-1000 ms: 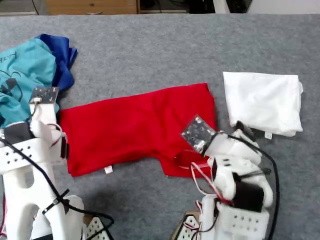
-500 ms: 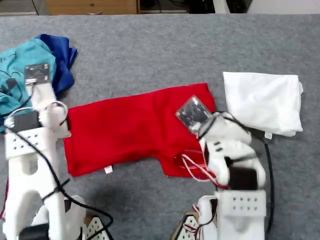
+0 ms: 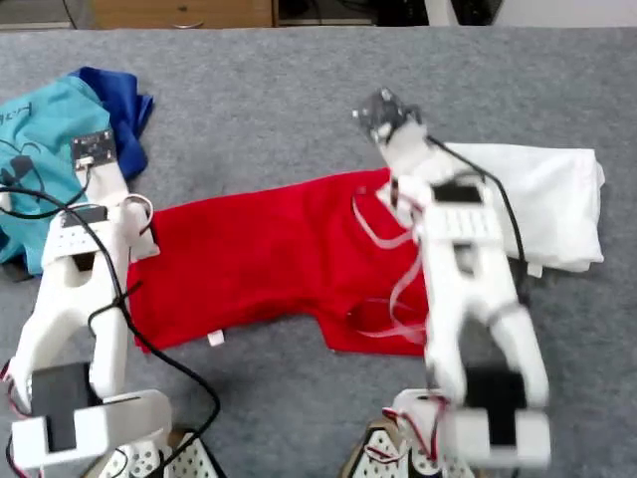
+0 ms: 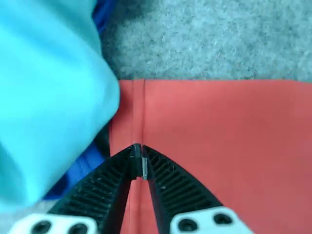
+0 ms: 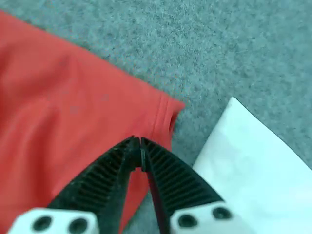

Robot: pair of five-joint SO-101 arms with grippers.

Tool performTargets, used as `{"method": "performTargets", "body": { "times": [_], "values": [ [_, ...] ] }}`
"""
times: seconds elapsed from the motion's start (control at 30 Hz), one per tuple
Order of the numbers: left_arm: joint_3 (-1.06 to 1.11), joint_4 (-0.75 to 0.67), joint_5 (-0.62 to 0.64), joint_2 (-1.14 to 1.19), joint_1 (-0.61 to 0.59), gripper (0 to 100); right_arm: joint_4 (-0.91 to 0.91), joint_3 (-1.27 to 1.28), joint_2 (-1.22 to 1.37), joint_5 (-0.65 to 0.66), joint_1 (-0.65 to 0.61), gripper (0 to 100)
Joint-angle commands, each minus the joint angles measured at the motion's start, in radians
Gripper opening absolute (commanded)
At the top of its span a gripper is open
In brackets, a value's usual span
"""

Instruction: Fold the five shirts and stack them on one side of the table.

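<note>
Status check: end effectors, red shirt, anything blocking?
Left end effector shut at hem of red shirt, teal shirt close beside. Right end effector shut at its corner, near white shirt. Red shirt lies flat.

Right gripper [image 5: 140, 147] over red shirt [image 5: 73, 107] — white shirt [image 5: 253, 165] beside

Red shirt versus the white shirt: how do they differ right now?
The red shirt lies spread out long in the middle; the white shirt sits folded off to one side. The red shirt covers far more area than the white shirt. Both lie flat on the grey table.
</note>
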Motion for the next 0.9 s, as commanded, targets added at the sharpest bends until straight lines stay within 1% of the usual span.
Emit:
{"method": "performTargets", "body": {
  "times": [0.0,0.17,0.3,0.5,0.63,0.7,0.77,0.87],
  "values": [
    [-0.018,-0.052,0.011,0.039,0.000,2,-0.002,-0.262,0.259,-0.032,-0.008,1.2],
    [-0.040,-0.083,0.011,0.097,-0.035,2,0.196,-0.550,0.518,-0.032,0.001,0.3],
    [-0.054,-0.086,0.009,0.136,-0.074,2,0.282,-0.722,0.641,-0.032,0.039,0.3],
    [-0.057,-0.087,0.003,0.145,-0.086,2,0.370,-0.885,0.693,-0.032,0.093,0.2],
    [-0.057,-0.086,0.002,0.143,-0.080,2,0.465,-0.980,0.690,-0.023,0.085,0.2],
    [-0.084,-0.058,0.002,0.133,-0.080,2,0.542,-1.052,0.690,-0.018,0.068,0.2],
    [-0.129,0.006,0.008,0.096,-0.083,2,0.634,-1.136,0.690,0.023,0.047,0.2],
    [-0.204,0.114,0.008,0.005,-0.080,2,0.798,-1.290,0.690,0.037,0.033,0.2]
  ]
}}
